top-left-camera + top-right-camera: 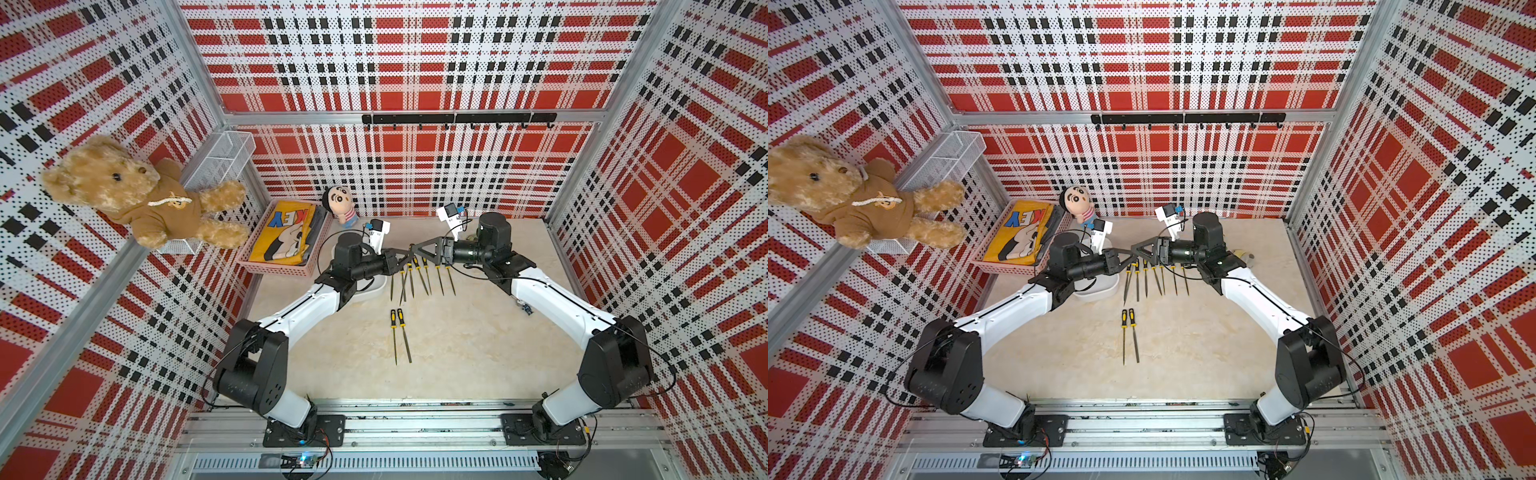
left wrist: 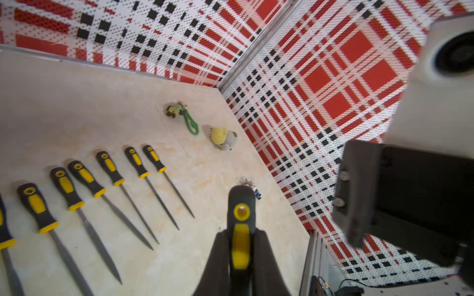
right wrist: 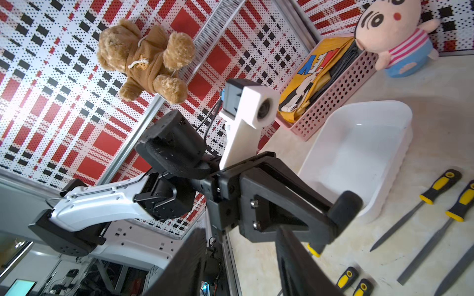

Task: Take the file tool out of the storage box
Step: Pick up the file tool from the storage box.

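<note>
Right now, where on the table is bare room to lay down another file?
Bare tabletop lies either side of the pair of files, forward to the rail. Crowded farther back: row of files, storage box, pink basket.

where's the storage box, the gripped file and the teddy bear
storage box [image 3: 359, 153]: right wrist view, bare inner floor
file [image 2: 240, 241]: left wrist view, yellow handle insert
teddy bear [image 1: 166, 212]: in a top view, brown hoodie

Glossy smooth plastic storage box [image 3: 359, 153], matt grey metal file blades [image 2: 98, 243], rubbery handles [image 2: 65, 184], matt stone-look tabletop [image 1: 478, 340].
</note>
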`<state>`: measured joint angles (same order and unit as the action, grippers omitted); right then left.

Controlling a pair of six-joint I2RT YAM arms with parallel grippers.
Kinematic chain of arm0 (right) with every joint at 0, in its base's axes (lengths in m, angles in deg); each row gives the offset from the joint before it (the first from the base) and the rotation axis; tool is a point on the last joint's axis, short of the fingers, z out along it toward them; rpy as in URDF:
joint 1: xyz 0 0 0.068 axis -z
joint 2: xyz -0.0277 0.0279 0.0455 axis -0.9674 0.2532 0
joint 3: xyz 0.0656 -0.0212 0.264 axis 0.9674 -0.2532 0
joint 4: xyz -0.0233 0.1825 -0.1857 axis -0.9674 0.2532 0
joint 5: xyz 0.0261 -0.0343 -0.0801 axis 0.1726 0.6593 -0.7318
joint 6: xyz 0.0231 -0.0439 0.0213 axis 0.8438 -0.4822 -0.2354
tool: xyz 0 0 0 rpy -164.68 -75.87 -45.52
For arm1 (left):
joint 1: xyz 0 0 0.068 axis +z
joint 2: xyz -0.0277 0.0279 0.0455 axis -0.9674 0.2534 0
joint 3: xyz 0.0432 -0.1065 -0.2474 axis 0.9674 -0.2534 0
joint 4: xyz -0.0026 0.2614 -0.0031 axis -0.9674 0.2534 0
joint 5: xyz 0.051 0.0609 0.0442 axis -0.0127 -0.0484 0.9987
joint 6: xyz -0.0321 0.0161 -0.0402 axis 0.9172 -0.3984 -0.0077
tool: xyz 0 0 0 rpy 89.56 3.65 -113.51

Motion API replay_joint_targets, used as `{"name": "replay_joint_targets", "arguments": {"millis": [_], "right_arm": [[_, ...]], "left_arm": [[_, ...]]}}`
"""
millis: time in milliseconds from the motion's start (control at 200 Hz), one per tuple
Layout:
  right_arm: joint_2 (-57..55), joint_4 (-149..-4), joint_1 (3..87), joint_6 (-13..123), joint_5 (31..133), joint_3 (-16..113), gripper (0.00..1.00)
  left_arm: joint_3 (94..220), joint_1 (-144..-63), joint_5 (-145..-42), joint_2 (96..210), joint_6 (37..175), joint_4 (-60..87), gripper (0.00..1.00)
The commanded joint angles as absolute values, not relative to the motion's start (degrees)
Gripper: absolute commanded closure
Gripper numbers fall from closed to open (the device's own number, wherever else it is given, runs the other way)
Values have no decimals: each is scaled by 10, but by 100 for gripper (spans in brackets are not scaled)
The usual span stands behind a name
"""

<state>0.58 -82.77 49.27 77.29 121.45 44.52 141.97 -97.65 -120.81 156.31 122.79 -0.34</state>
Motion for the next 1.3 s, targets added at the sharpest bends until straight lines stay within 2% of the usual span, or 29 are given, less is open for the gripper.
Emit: {"name": "replay_joint_targets", "arguments": {"millis": [0, 160, 531, 912, 1042, 1298], "right_arm": [[15, -847, 497, 778, 1239, 446, 47], [11, -942, 517, 843, 1257, 417, 46], [33, -908, 507, 821, 1291, 456, 48], [75, -995, 492, 889, 1302, 473, 49], [90, -969, 479, 871, 1303, 495, 49], [94, -974, 477, 876, 1304, 485, 60]], "left_arm": [[1412, -971, -1253, 1525, 1244, -56, 100], [1391, -953, -1278, 1500, 1263, -75, 100], [1372, -956, -1280, 1489, 1268, -82, 100], [1375, -955, -1301, 1495, 1274, -87, 100], [1370, -957, -1298, 1496, 1275, -90, 100], [1363, -957, -1298, 1490, 1280, -100, 100]]}}
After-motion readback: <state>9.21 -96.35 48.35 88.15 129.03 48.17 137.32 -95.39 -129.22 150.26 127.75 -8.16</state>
